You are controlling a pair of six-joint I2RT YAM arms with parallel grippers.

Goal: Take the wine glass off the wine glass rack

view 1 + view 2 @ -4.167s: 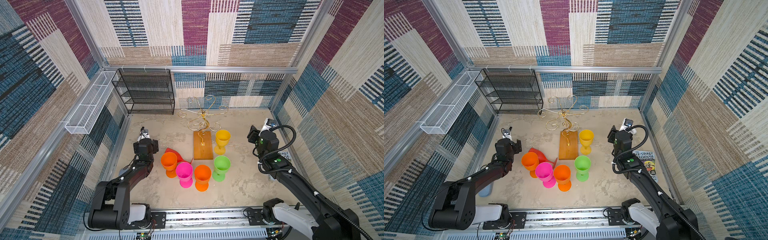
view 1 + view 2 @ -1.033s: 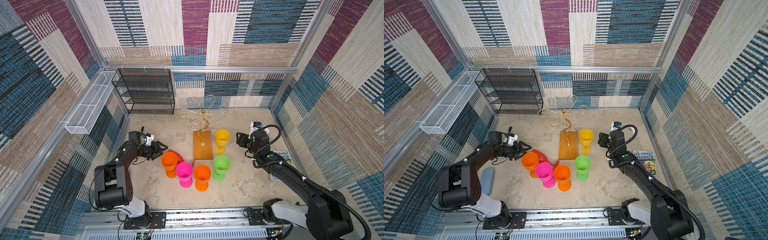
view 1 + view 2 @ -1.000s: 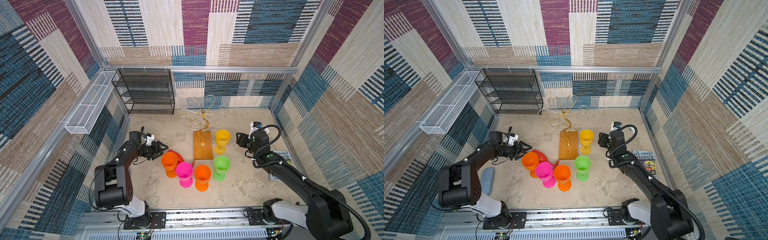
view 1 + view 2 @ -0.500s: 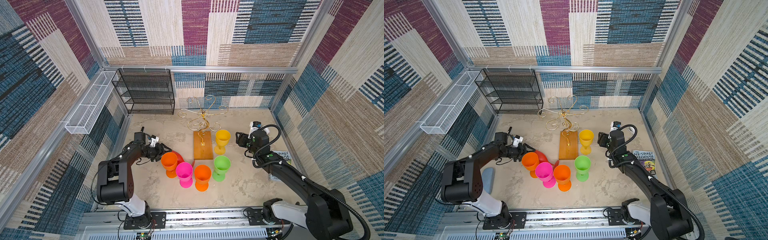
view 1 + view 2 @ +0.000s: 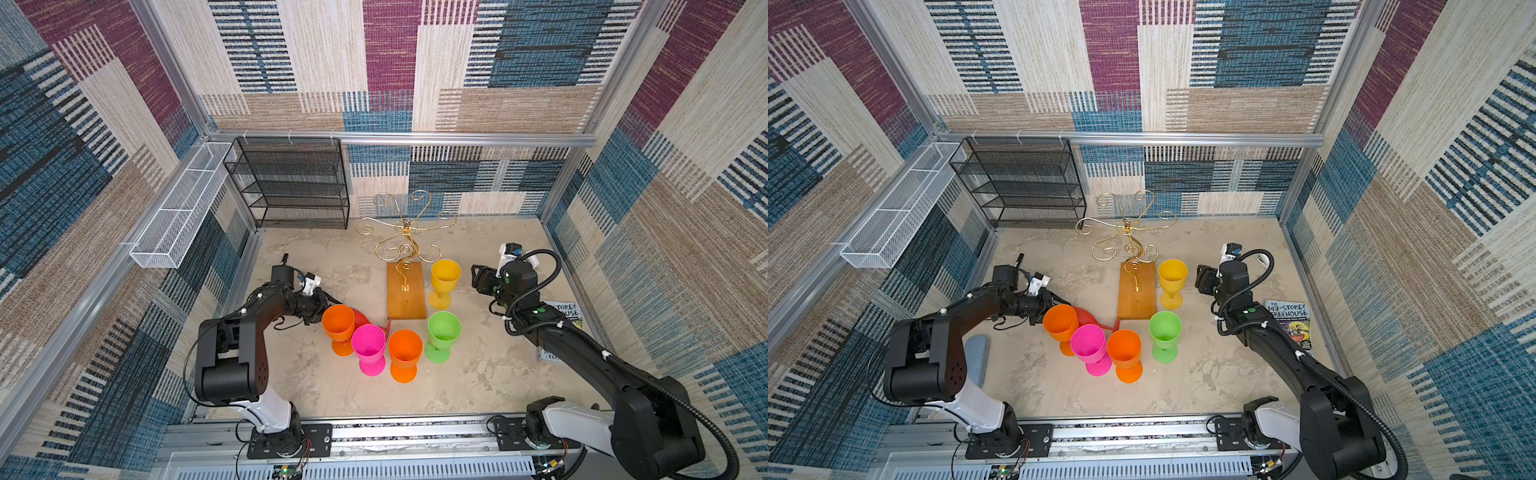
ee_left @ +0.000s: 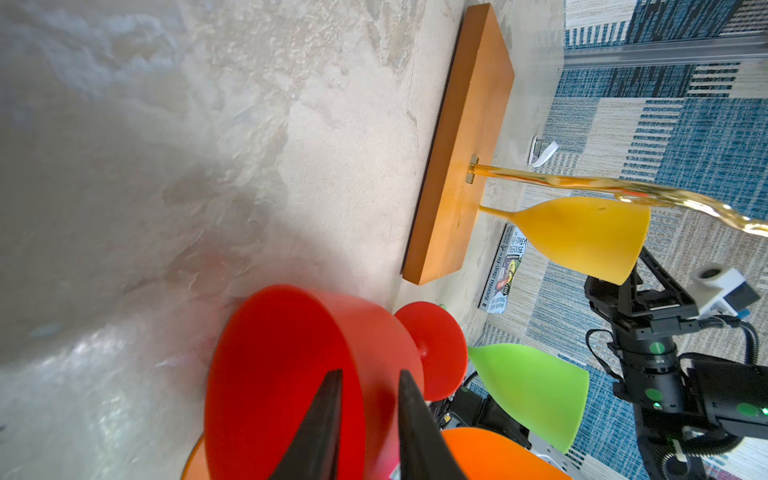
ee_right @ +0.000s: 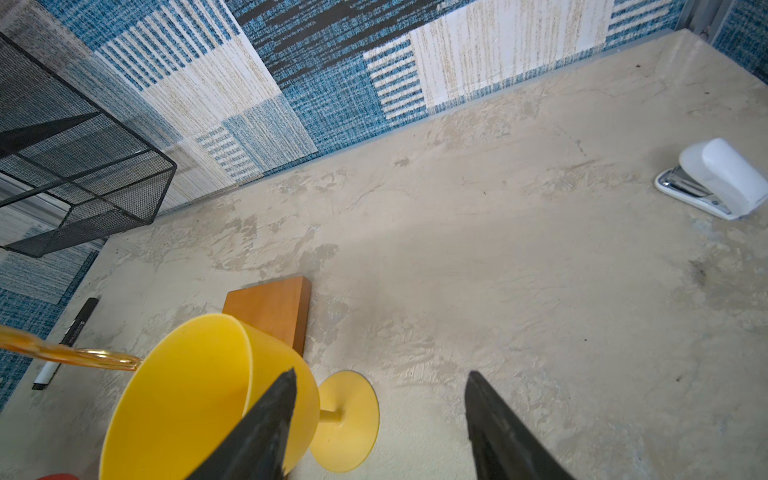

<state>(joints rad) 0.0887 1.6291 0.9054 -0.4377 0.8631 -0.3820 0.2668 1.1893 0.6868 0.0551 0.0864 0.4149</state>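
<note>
Left wrist cam is the only one that really shows the grab. The left tool (image 6: 370, 374) has its two black fingers (image 6: 320, 428) pinched down to a narrow gap on the wall of the red wine glass (image 6: 291, 353), one finger inside the bowl and one outside. That glass lies on its side on the desk (image 6: 208, 124), with its foot near a corner of the wooden base of the wine glass rack (image 6: 465, 166).

In a top view I only get a sliver of that red glass behind the nearest orange glass (image 5: 338, 324), so the pinch itself is hidden there. What the top views do give me is the whole rack (image 5: 406, 297). It stands upright mid-desk toward the back wall, gold scroll arms spread above the base.

Right wrist cam shows the right tool (image 7: 381, 374) spread wide with nothing in it. One finger sits in front of the bowl of the yellow glass (image 7: 187, 395) and the other is over bare desk. From above, that tool (image 5: 1202, 279) sits near the yellow glass with a gap showing. The glass stands upright just beside the rack base.

Only the right wrist cam shows the white stapler (image 7: 715, 178) clearly. The blue-grey pad (image 5: 976, 357) by the left arm turns up in just a single top view.
</note>
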